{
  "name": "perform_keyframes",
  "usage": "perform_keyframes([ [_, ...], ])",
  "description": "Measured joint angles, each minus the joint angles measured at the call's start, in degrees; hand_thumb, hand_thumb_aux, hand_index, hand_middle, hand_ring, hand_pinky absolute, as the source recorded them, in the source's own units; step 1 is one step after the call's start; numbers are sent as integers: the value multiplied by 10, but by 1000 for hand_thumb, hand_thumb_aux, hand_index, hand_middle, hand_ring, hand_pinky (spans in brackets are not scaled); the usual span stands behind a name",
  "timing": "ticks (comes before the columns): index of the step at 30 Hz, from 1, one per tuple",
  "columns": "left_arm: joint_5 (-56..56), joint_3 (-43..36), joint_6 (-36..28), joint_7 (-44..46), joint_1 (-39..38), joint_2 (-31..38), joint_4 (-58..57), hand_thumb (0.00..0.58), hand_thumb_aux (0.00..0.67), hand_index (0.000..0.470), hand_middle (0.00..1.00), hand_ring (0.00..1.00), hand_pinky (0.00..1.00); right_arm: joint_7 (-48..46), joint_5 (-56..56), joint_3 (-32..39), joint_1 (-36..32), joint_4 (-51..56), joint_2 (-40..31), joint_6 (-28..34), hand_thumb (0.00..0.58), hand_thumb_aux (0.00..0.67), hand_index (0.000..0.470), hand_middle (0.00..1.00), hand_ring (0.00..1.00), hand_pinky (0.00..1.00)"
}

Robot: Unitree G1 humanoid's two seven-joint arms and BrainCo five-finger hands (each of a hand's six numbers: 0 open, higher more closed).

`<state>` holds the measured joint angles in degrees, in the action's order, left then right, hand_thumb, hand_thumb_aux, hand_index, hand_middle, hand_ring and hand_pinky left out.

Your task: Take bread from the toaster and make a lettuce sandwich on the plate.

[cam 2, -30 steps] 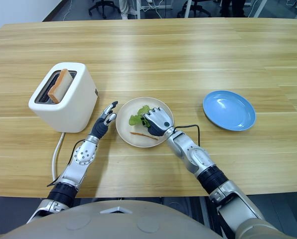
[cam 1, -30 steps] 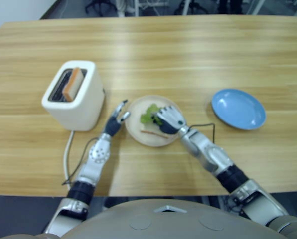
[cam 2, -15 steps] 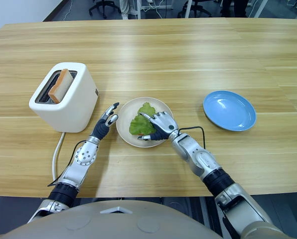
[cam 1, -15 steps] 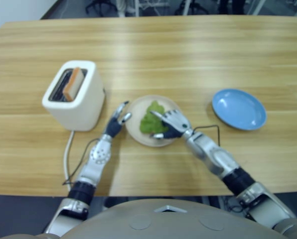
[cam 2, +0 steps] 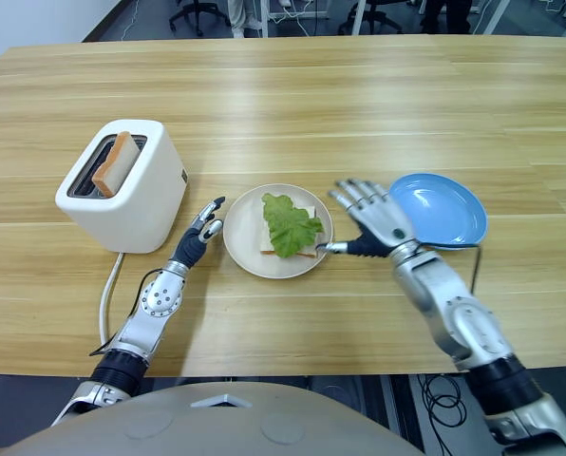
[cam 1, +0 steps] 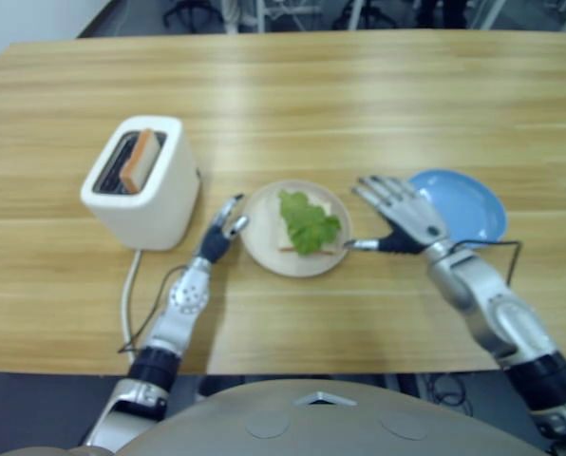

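Note:
A white toaster (cam 2: pixel 122 186) stands at the left with one bread slice (cam 2: pixel 110 163) upright in its slot. The cream plate (cam 2: pixel 245 256) in the middle holds a bread slice (cam 2: pixel 307 215) with a green lettuce leaf (cam 2: pixel 288 226) lying on top. My right hand (cam 2: pixel 376 223) is open just right of the plate, between it and the blue plate, holding nothing. My left hand (cam 2: pixel 198 236) is held above the table between the toaster and the cream plate, fingers extended and empty.
A blue plate (cam 2: pixel 444 211) sits at the right, partly behind my right hand. The toaster's white cord (cam 2: pixel 107 290) trails toward the table's front edge. Office chairs stand beyond the far edge.
My right hand let go of the lettuce, which now lies flat on the bread, and drew back to the right off the plate, opening up. The left hand stayed put.

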<state>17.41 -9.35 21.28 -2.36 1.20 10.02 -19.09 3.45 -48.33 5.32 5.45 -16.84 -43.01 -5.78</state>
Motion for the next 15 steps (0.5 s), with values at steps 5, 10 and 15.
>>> perform_keyframes([
  [5, 7, 1, -5, 1, -3, 9, 49, 0, 0, 0, 0, 0, 0, -8, 95, -64, 9, -33, 41, -9, 0, 0, 0, 0, 0, 0],
  [10, 29, 24, -45, 35, -11, 58, 264, 0, 0, 0, 0, 0, 0, -19, 220, -78, 14, 11, 135, -26, 0, 0, 0, 0, 0, 0],
  [15, 44, 118, -109, 90, 30, 137, 482, 0, 0, 0, 0, 0, 0, -24, 283, -78, 18, 89, 184, -38, 0, 0, 0, 0, 0, 0],
])
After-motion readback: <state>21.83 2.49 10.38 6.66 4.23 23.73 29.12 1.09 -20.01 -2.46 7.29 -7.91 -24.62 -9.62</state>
